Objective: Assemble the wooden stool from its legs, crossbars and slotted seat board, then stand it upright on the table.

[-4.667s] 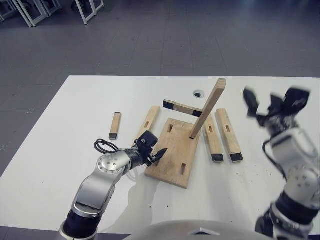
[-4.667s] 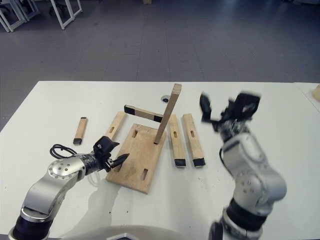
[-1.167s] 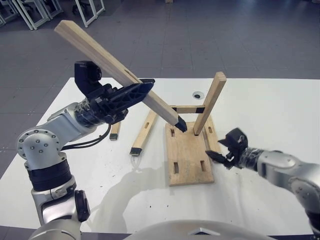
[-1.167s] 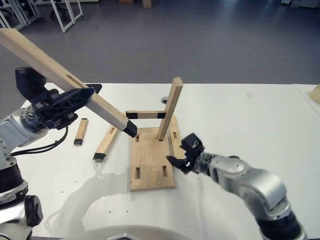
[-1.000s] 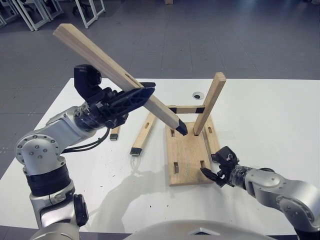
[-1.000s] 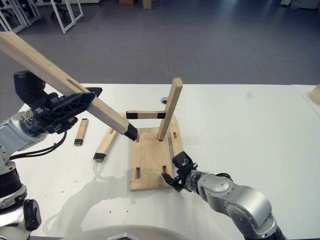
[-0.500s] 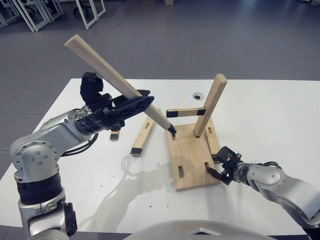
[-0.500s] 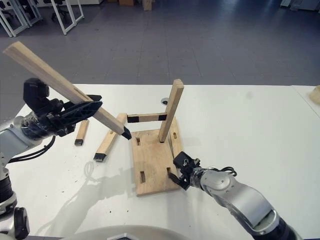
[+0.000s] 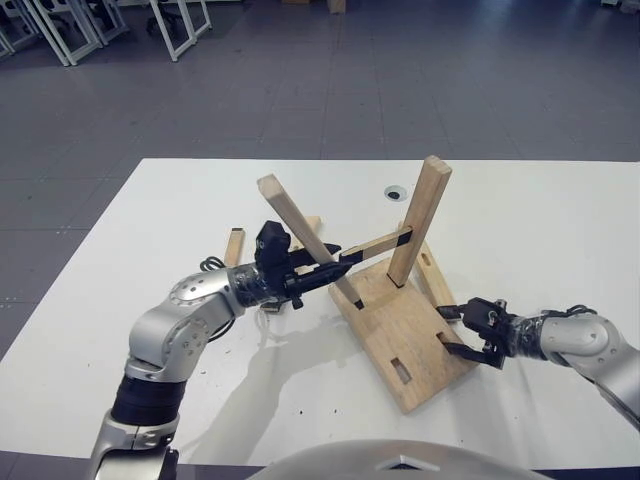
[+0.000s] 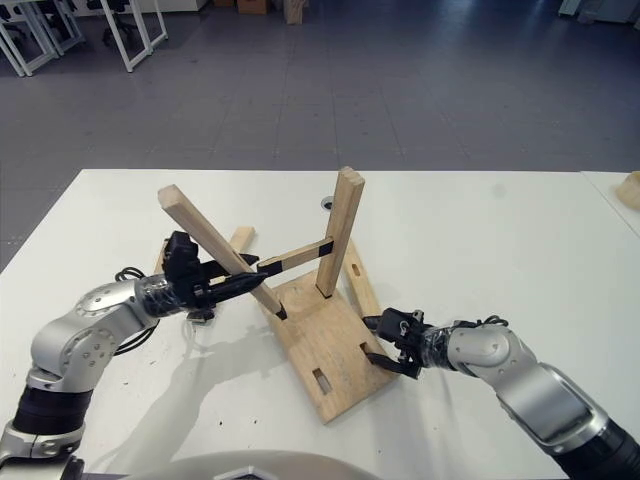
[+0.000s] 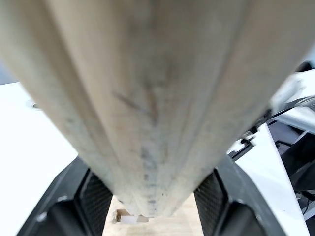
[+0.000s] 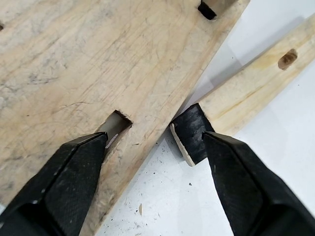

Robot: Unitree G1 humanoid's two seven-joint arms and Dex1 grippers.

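Lowered left hand (image 9: 322, 272) pinching tilted leg (image 9: 303, 236), right hand (image 9: 455, 331) spread astride seat board (image 9: 380, 316) edge

You have a white tabletop (image 9: 540, 220) spread across the lower half of your view. A small round cable hole (image 9: 396, 188) sits in it near the far edge at 12 o'clock. Beyond it, a grey floor (image 9: 420, 80) of large tiles with faint seams runs away under even light with a soft sheen. White metal furniture frames (image 9: 60, 38) stand on it at 11 o'clock, and a tan object (image 10: 632, 187) shows at 3 o'clock, cut off too much to tell what it is.
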